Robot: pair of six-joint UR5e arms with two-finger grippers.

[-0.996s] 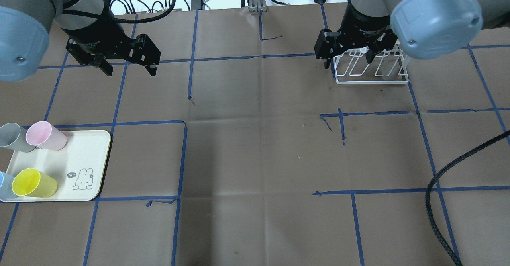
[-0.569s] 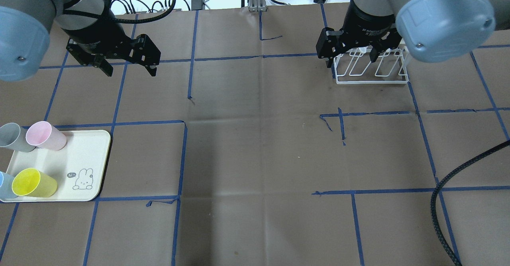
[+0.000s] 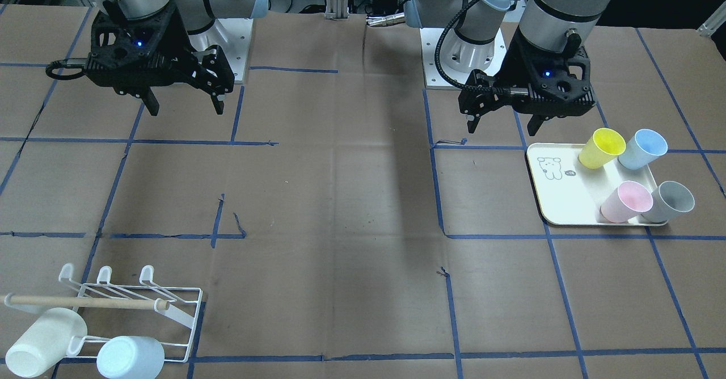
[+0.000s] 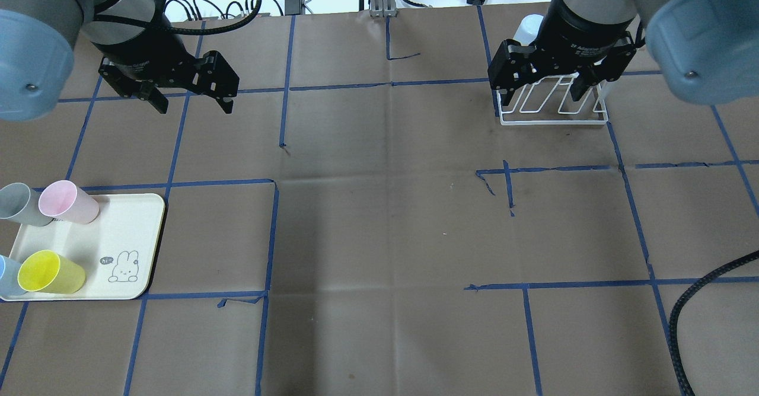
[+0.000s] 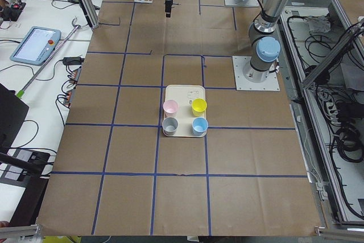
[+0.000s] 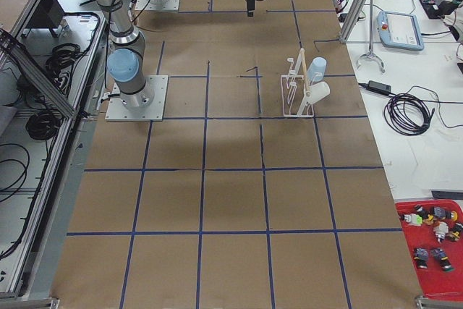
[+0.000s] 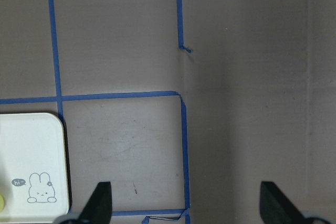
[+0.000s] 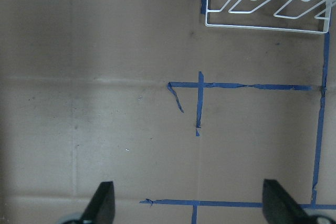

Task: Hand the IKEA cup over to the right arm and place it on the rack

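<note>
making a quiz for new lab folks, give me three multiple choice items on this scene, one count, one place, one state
1. How many cups are on the rack? A none; B two; C four
2. The yellow cup sits: A on the cream tray; B on the rack; C on bare table paper
3. The right end effector is: A shut on a cup; B shut on the dowel; C open and empty

Answers: 1 B, a white cup and a pale blue cup sit on its prongs; 2 A, it stands with three other cups on the tray; 3 C, its fingers are spread with nothing between them.
</note>
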